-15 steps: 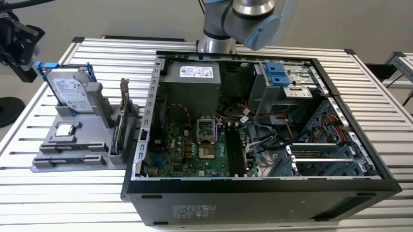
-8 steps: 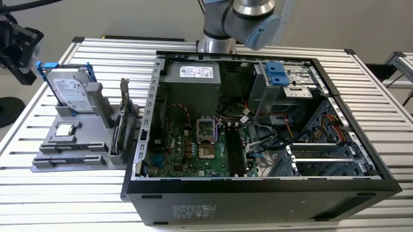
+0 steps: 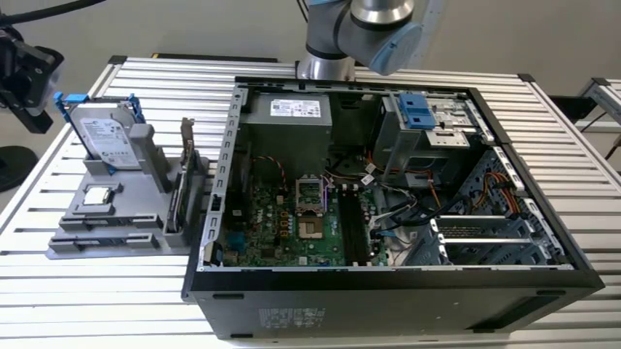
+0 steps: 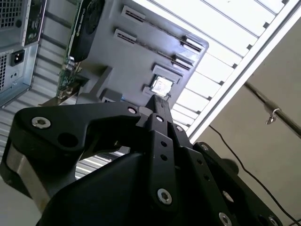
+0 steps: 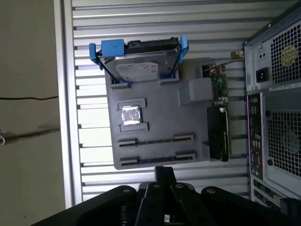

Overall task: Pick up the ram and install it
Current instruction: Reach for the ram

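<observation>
Near the gray holder (image 5: 160,117), the fingers (image 5: 164,173) press together, gripping nothing; the ram (image 5: 155,140) sits edge-up in a long slot beside the processor chip (image 5: 130,115), so pickup and installation both remain undone.

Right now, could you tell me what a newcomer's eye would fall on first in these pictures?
The open computer case, its green motherboard laid bare, dominates the exterior view's right side of the slatted table. To that view's left, a grey holder carries the blue-bracketed hard drive standing upright, a silver processor chip, and what look like two ram sticks set on edge in its slots.
</observation>
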Robot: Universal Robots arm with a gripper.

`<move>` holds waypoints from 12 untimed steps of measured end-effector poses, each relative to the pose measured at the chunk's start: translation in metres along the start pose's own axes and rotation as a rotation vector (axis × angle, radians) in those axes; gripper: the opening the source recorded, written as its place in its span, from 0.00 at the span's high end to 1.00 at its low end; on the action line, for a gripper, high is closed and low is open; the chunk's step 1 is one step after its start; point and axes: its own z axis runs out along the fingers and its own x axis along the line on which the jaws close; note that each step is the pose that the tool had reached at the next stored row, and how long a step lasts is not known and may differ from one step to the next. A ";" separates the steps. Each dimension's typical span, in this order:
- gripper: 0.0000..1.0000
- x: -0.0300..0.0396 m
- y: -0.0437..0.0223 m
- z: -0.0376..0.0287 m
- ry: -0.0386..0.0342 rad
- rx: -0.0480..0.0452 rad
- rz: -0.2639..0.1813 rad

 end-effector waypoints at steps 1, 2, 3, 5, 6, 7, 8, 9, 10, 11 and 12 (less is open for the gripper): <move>1.00 -0.0003 -0.0006 0.0001 0.0001 0.0000 -0.003; 1.00 -0.0006 -0.0010 0.0003 0.0003 -0.0002 -0.007; 1.00 -0.0009 -0.0013 0.0006 0.0006 -0.0002 -0.012; 1.00 -0.0012 -0.0018 0.0023 0.0014 -0.0004 -0.026; 1.00 -0.0014 -0.0019 0.0033 0.0018 -0.0005 -0.033; 1.00 -0.0016 -0.0021 0.0043 0.0021 -0.0007 -0.042; 1.00 -0.0018 -0.0022 0.0054 0.0025 -0.0009 -0.051; 1.00 -0.0020 -0.0023 0.0063 0.0029 -0.0010 -0.059; 1.00 -0.0021 -0.0024 0.0072 0.0033 -0.0012 -0.069; 1.00 -0.0023 -0.0025 0.0080 0.0038 -0.0014 -0.078; 1.00 -0.0024 -0.0026 0.0087 0.0043 -0.0015 -0.088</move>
